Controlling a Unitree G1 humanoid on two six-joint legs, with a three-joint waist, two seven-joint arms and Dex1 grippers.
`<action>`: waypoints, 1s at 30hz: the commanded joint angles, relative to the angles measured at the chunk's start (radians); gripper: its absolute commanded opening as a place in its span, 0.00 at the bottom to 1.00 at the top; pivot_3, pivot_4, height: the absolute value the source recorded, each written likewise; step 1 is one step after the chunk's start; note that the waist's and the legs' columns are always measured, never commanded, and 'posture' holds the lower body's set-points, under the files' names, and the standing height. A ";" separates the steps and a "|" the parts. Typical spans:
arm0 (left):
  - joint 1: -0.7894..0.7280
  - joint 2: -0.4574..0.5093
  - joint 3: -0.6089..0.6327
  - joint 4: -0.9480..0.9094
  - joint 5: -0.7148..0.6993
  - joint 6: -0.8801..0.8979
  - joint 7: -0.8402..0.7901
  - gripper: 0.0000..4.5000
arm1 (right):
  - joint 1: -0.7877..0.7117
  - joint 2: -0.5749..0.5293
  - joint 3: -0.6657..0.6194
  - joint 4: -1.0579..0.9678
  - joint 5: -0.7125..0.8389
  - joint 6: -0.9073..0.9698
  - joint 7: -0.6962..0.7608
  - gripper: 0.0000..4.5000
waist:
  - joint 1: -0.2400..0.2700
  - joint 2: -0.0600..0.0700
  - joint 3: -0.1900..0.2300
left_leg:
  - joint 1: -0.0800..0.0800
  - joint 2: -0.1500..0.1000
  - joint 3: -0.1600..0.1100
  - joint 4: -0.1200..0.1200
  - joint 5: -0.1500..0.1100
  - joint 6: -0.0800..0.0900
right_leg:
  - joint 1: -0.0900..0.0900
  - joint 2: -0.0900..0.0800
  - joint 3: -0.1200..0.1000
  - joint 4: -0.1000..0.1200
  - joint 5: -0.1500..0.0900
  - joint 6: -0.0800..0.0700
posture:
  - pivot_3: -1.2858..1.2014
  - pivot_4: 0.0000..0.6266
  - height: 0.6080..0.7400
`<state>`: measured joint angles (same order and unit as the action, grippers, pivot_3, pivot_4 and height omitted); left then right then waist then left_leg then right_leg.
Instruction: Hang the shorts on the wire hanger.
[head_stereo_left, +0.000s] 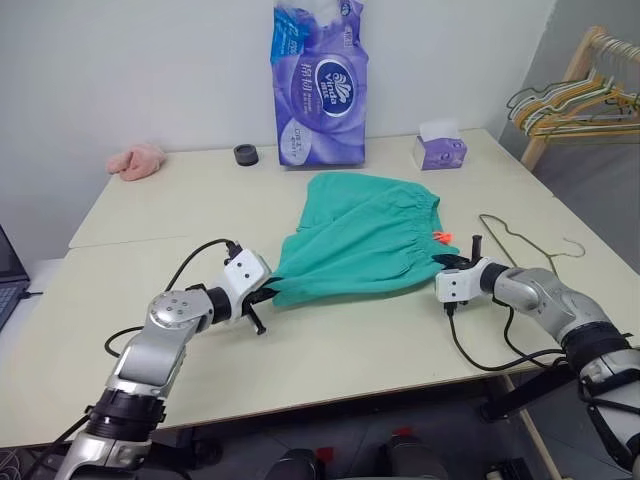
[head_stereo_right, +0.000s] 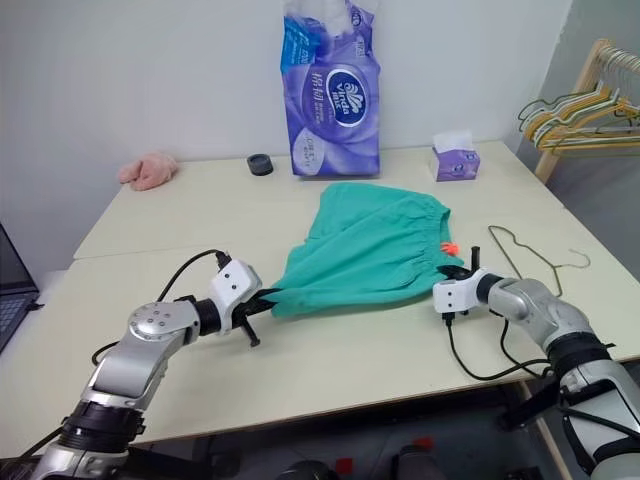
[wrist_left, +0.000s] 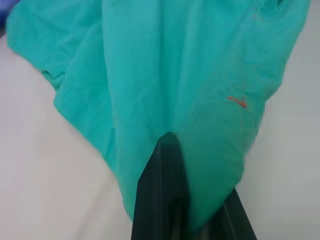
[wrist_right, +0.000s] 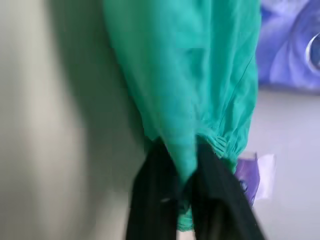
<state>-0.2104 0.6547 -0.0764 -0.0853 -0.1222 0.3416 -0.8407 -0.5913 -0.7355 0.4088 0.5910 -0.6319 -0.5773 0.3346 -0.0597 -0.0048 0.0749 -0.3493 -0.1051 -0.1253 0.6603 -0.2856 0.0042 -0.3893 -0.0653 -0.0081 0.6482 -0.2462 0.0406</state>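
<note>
The teal-green shorts (head_stereo_left: 360, 240) lie spread on the middle of the table (head_stereo_left: 330, 340), with the gathered waistband and an orange tag (head_stereo_left: 443, 236) toward the right. My left gripper (head_stereo_left: 269, 293) is shut on the shorts' lower left corner; in the left wrist view the cloth runs down between its black fingers (wrist_left: 162, 190). My right gripper (head_stereo_left: 449, 262) is closing on the waistband's end, and the right wrist view shows the fabric between its fingers (wrist_right: 150, 200). The thin wire hanger (head_stereo_left: 510, 234) lies flat on the table just right of the shorts, beyond my right gripper.
A purple tissue pack (head_stereo_left: 320, 85) stands at the back, with a small tissue box (head_stereo_left: 440, 152) to its right and a black round object (head_stereo_left: 246, 154) to its left. A pink cloth (head_stereo_left: 137, 160) lies at the back left. A wooden rack with coloured hangers (head_stereo_left: 580, 95) stands beyond the right edge.
</note>
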 joint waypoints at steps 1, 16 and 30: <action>0.060 0.073 0.023 -0.076 -0.034 0.005 -0.076 0.00 | 0.074 0.020 -0.039 -0.240 0.106 0.030 0.086 0.01 | 0.000 0.000 0.000 | 0.000 0.001 0.000 0.000 0.000 0.000 | 0.000 0.001 0.000 0.000 0.000 0.000 | 0.47 0.05 1.00; 0.498 0.394 0.040 -0.343 -0.217 0.140 -0.381 0.00 | 0.480 -0.187 -0.187 -0.790 0.509 0.318 0.534 0.01 | 0.031 0.004 0.003 | 0.003 0.014 0.004 0.002 -0.013 0.004 | 0.002 0.011 -0.001 0.000 -0.006 -0.003 | 0.47 0.06 1.00; 0.426 0.277 -0.029 -0.343 -0.247 0.156 -0.332 0.00 | 0.518 -0.244 -0.204 -0.809 0.535 0.389 0.646 0.01 | 0.028 0.004 0.003 | 0.003 0.017 0.009 0.002 -0.015 0.004 | 0.001 0.011 0.000 -0.002 -0.003 -0.008 | 0.47 0.06 1.00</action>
<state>0.2214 0.9356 -0.1150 -0.3971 -0.3374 0.4792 -1.1823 -0.0777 -0.9744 0.2164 -0.1746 -0.1147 -0.2023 0.9594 -0.0314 -0.0013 0.0781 -0.3465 -0.0885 -0.1158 0.6621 -0.3002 0.0083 -0.3882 -0.0544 -0.0079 0.6465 -0.2489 0.0327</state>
